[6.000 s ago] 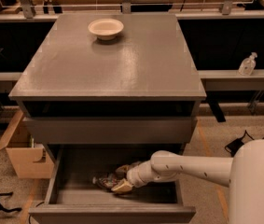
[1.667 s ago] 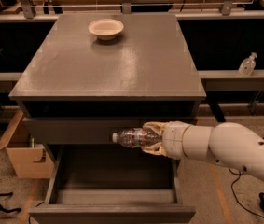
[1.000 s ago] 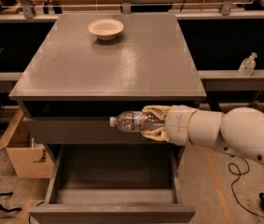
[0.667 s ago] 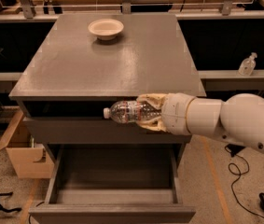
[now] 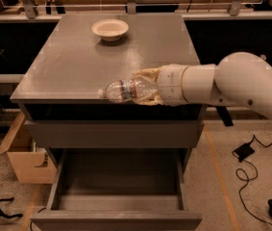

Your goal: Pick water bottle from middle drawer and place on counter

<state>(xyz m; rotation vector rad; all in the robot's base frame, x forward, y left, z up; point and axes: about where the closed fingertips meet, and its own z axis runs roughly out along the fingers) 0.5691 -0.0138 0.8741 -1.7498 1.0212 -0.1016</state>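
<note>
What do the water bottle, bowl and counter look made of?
Water bottle: thin clear plastic, see-through, crinkled, held by the end effector over the counter, near its front. Bowl: cream, matte; ceramic or paper, unclear. Counter: grey, smooth, faint sheen; probably laminate.

There is one bottle (image 5: 126,91) and one tool (image 5: 145,87), which sits over the front edge of the one tabletop (image 5: 73,61), its fingers clasped round that bottle. One bowl (image 5: 110,29) stands farther back. There are two drawers: one open drawer (image 5: 116,220) and one closed drawer (image 5: 111,134) above it. On the floor are one cardboard box (image 5: 27,162) and one black cable (image 5: 246,170).
</note>
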